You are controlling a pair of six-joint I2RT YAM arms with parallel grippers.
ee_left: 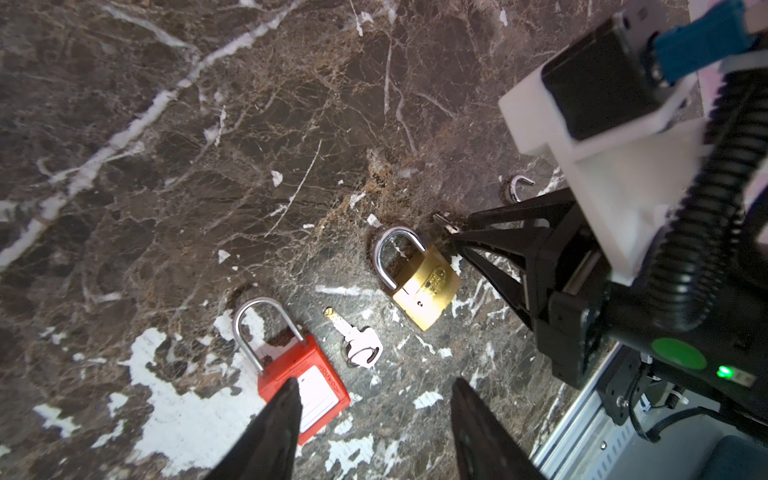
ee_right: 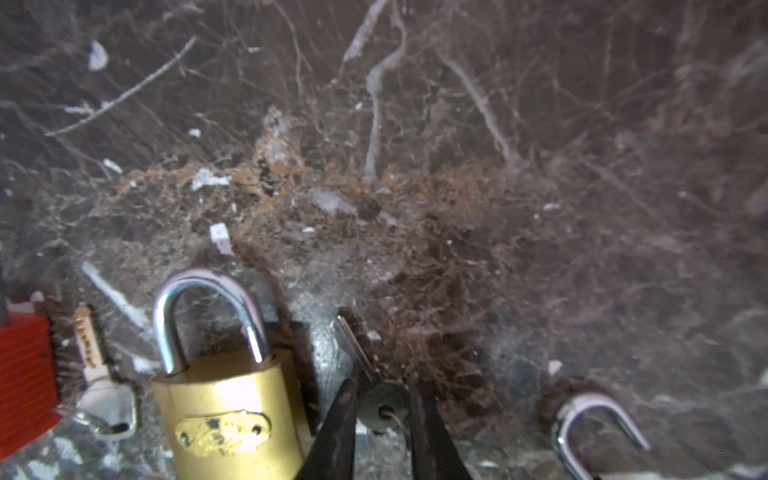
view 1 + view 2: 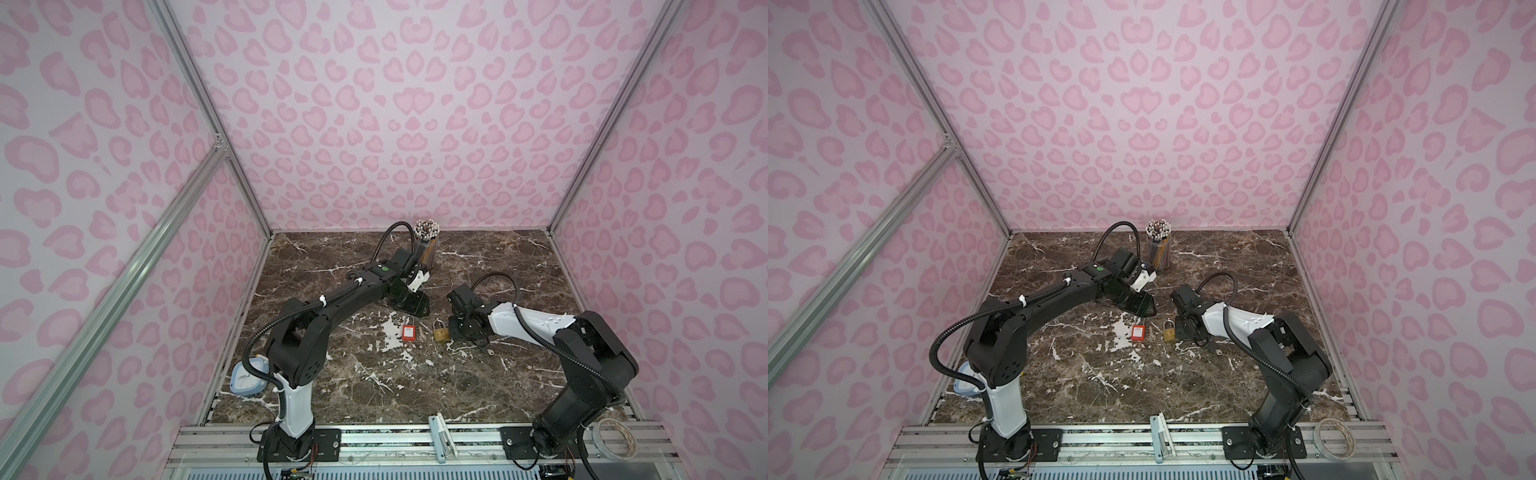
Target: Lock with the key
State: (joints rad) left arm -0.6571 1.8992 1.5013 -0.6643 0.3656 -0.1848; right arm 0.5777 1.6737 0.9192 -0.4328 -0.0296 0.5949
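so the brass padlock (image 3: 440,332) lies flat around the middle of the table (image 3: 374,395), a touch toward the right edge, shackle pointing at the far edge and well away from every edge. The right gripper (image 2: 382,386) is down right next to it on the right-edge side, jaws narrow and straddling the head of a small key (image 2: 359,353). The blade pokes out past the fingertips, beside the lock body but not touching it.

On the other side of the padlock, a silver key (image 1: 357,340) lies loose, and just past that is a red padlock (image 1: 303,374). All three sit close together in a row. The left gripper (image 1: 374,386) hangs over the red one's far-edge side, jaws wide, nothing in them.

There's another shackle (image 2: 594,419) near the right gripper, its body hidden.

Room-wise, there's lots of bare marble toward the near edge and the far right corner. A pencil cup (image 3: 428,245) stands by the far edge, a blue clock (image 3: 248,376) at the left edge.
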